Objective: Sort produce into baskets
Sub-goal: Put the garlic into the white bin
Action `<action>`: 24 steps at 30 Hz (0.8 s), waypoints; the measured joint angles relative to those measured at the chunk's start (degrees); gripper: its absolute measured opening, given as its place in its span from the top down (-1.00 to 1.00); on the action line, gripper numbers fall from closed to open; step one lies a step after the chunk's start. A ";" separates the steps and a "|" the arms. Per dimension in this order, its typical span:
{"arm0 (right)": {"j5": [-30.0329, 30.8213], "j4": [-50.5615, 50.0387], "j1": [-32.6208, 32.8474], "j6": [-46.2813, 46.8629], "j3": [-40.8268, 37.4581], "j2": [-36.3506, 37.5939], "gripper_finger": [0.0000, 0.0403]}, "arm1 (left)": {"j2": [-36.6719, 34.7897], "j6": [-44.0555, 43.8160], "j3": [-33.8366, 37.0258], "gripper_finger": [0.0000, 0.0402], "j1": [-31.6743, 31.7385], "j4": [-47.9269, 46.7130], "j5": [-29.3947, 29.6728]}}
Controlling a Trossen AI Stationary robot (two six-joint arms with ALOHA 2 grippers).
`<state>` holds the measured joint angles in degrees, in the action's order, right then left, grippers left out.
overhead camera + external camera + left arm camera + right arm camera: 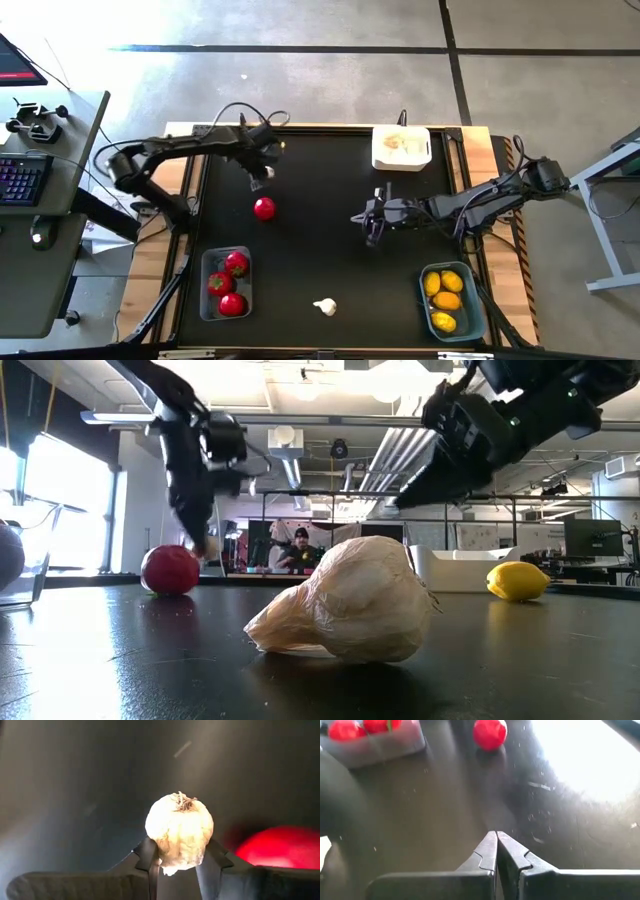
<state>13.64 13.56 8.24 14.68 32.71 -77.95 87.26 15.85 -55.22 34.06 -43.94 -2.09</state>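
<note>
Above mat, left end effector (177, 862) grasping garlic bulb (179, 831), root end toward camera; right end effector (496, 851) clenched empty

White basket (401, 148) contents are too washed out to tell; red piece (280, 854) blurred, cut by the edge.

Lab: exposed ceiling ducts (400, 455), monitors (592, 538), concrete floor (330, 85).

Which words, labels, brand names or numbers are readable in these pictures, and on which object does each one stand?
None can be read.
The produce, the three baskets and both arms show no lettering.
The red-lit screen at the high view's left edge: contents too small to read.
The keyboard below it: key markings too small.
The boards in the room behind, low view: too blurred.
</note>
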 joint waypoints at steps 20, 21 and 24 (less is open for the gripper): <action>7.19 21.40 -10.61 -1.88 5.05 -6.80 0.05 | 2.27 -20.01 0.04 0.64 -2.80 59.86 -39.63; 7.24 21.41 -11.02 -2.18 5.97 -7.06 0.03 | 2.34 -20.10 0.04 0.64 -3.00 60.99 -39.63; 7.09 21.38 -12.18 -3.20 8.48 -7.45 0.03 | 2.24 -18.48 0.04 0.64 -3.89 62.68 -39.63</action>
<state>20.73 34.94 -3.94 11.48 41.19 -85.41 89.50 -2.63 -55.18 30.18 18.75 -41.71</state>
